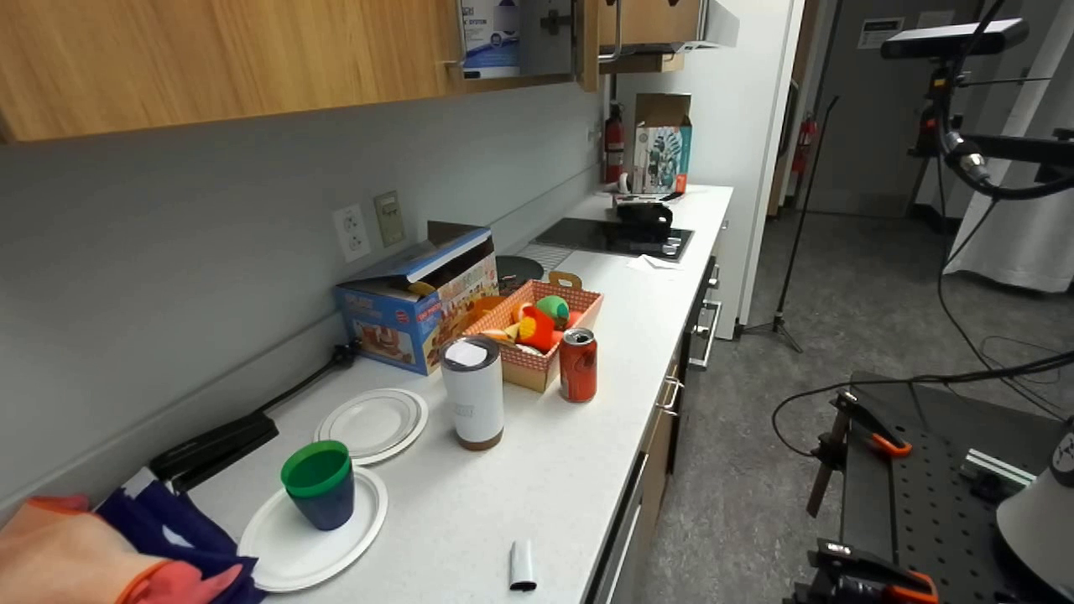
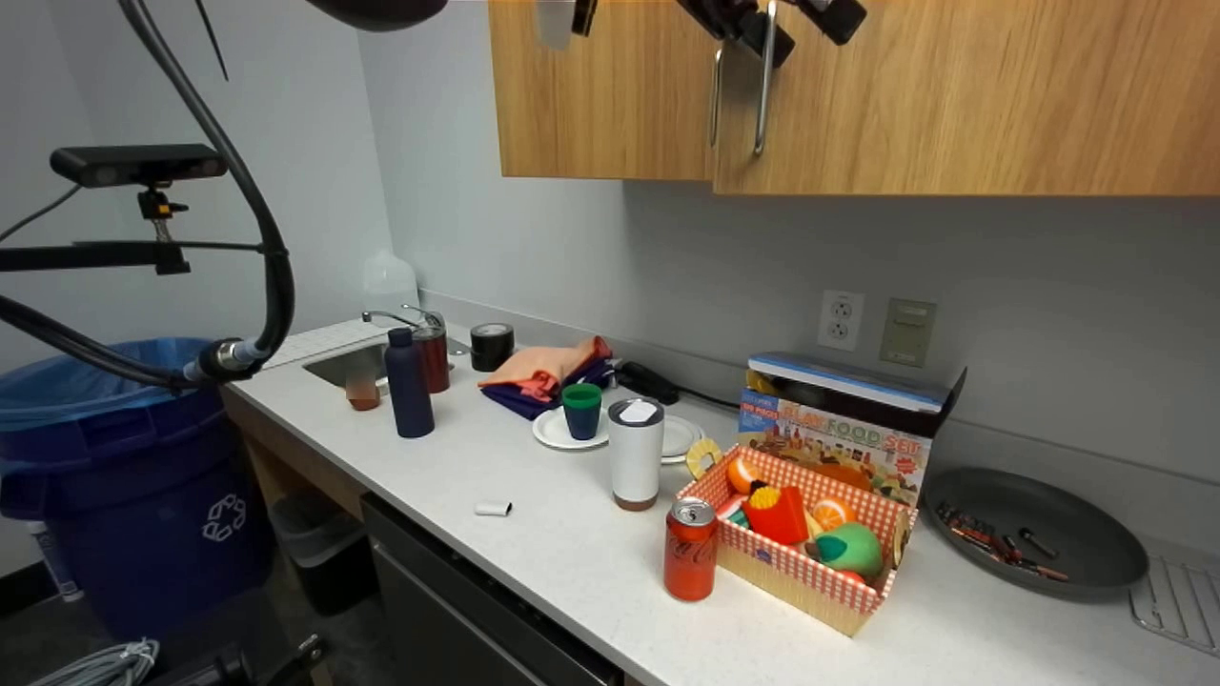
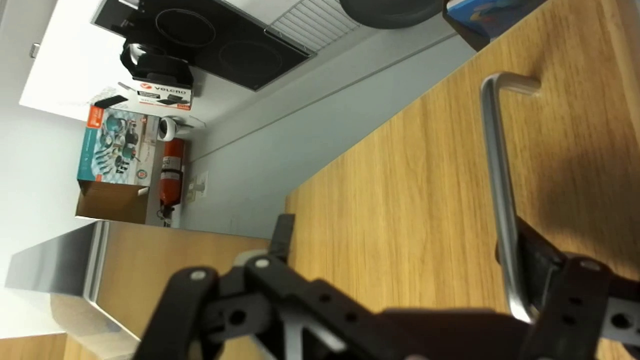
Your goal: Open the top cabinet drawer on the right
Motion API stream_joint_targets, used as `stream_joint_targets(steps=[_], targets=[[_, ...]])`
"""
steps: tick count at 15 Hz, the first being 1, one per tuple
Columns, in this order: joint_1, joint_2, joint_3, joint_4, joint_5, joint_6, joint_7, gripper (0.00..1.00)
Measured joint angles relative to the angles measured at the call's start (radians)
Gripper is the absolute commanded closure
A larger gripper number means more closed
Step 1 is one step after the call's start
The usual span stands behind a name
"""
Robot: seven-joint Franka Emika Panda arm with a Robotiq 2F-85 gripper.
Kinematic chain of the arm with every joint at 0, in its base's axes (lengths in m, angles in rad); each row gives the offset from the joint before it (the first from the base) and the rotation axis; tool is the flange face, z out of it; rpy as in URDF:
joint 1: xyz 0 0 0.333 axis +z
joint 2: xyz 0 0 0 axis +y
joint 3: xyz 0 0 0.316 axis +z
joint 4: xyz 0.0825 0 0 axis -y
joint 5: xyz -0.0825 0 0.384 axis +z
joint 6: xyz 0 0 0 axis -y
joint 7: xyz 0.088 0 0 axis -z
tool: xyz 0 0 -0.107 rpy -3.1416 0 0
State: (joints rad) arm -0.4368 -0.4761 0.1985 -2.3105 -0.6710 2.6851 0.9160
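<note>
One step in hand, judging by the cabinet's visible inside (image 1: 541, 42): swinging the right-hand door (image 3: 400, 200), well ajar ahead of the tool (image 3: 404, 245). Spread wide, pinching nothing, with one finger (image 3: 540, 265) seemingly tucked behind the handle (image 3: 502, 195); contact unclear. Next, swing wider along the same arc, then slip out without dragging the door. Past the handle from the tool, free door edge (image 3: 620, 65); opposite, range hood (image 3: 52, 260), perhaps capping the swing; below, open room down to the desk (image 1: 537, 478).

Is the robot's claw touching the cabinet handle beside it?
Cannot tell. In the wrist view, the gripper has one finger between the handle and the door, so finger and handle overlap, but neither contact nor gap shows plainly.
</note>
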Motion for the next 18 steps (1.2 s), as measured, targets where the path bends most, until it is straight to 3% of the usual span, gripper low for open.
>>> stream_joint_targets(steps=[8,18], targets=[[-0.099,-0.019,0.087,-0.031,-0.29,0.069,0.311,0.0],[-0.117,-0.018,0.113,-0.027,-0.35,0.075,0.362,0.0]])
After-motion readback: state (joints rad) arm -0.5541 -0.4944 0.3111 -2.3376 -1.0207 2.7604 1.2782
